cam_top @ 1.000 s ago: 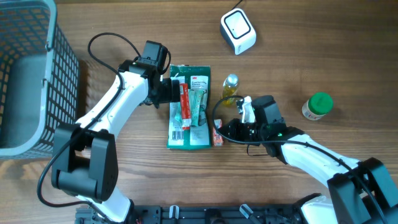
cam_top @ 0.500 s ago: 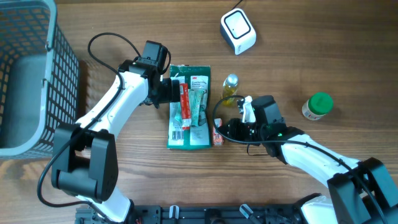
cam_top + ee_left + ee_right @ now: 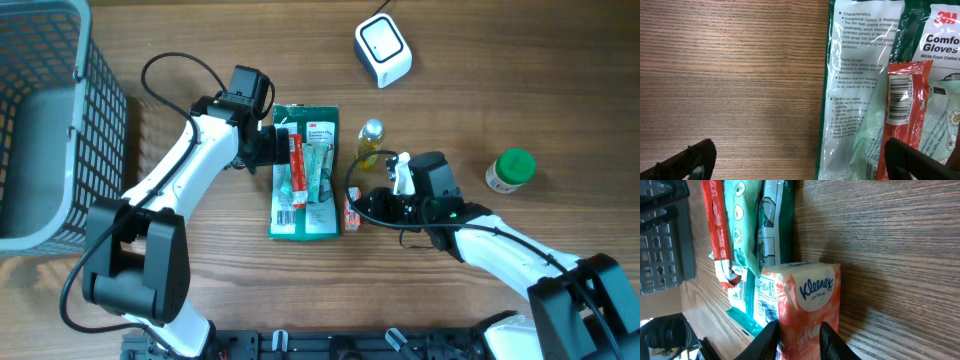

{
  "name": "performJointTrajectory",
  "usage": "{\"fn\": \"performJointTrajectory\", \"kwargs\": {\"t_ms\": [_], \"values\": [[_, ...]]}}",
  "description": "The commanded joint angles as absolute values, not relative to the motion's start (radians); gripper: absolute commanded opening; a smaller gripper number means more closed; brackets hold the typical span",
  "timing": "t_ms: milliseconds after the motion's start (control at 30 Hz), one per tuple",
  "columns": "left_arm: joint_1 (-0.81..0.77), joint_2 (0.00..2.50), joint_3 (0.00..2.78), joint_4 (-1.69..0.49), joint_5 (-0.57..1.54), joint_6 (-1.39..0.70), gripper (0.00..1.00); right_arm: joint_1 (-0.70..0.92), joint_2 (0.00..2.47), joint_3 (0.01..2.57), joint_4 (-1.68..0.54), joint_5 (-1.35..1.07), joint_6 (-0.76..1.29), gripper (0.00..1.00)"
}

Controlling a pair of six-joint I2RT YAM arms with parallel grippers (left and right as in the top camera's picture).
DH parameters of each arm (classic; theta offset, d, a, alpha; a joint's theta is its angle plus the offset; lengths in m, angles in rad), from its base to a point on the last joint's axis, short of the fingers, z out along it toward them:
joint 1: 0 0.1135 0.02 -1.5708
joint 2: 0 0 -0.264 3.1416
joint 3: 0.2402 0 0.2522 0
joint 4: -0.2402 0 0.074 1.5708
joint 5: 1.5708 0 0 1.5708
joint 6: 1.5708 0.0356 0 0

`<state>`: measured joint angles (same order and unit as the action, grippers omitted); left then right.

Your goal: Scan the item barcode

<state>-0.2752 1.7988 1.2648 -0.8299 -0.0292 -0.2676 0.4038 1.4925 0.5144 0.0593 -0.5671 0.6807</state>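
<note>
Nearest the robot, the right tool [image 3: 800, 336] has its two dark fingers [image 3: 832, 339] on either side of the tissue pack [image 3: 807, 297], which stands on edge on the tabletop [image 3: 900, 255] just right of the green glove packet [image 3: 305, 200]. The fingers sit close against the pack's sides, but I cannot tell whether they are clenched on it or standing a little slack (the pack shows no dent). The pack looks like the item to be scanned; no barcode shows on the faces in view.

A little farther, the left tool [image 3: 805, 160] is released, jaws wide, holding nothing. It hovers at the left edge of the glove packet, on which a red packet [image 3: 902, 125] lies with its barcode facing up. Just beyond the tissue pack a small bottle [image 3: 371, 140] stands, and a green-lidded jar [image 3: 511, 170] sits well to the right. A basket [image 3: 40, 120] fills the far left.

Farthest off, well apart from everything, sits the white scanner [image 3: 382, 50].

My reading is that the step in hand is the release of the pack, with no carrying to the scanner begun. The next move calls for opening the fingers further and drawing back, leaving the pack on the table.
</note>
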Motion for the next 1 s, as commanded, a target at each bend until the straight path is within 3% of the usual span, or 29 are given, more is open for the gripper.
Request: {"fn": "performJointTrajectory", "kwargs": {"t_ms": [0, 400, 800, 900, 967], "values": [[-0.279, 1.782, 1.260, -0.830, -0.035, -0.270, 1.00, 0.398, 1.481, 0.510, 0.059, -0.550, 0.664, 0.30], [-0.279, 1.782, 1.260, -0.830, -0.035, -0.269, 1.00, 0.398, 1.348, 0.529, 0.000, -0.556, 0.654, 0.50], [-0.279, 1.782, 1.260, -0.830, -0.035, -0.269, 1.00, 0.399, 1.240, 1.136, -0.994, -0.101, 0.553, 0.64], [-0.279, 1.782, 1.260, -0.830, -0.035, -0.270, 1.00, 0.399, 1.246, 1.137, -1.032, -0.072, 0.550, 0.76], [-0.279, 1.782, 1.260, -0.830, -0.035, -0.270, 1.00, 0.399, 1.253, 1.137, -1.027, -0.072, 0.551, 1.00]]}}
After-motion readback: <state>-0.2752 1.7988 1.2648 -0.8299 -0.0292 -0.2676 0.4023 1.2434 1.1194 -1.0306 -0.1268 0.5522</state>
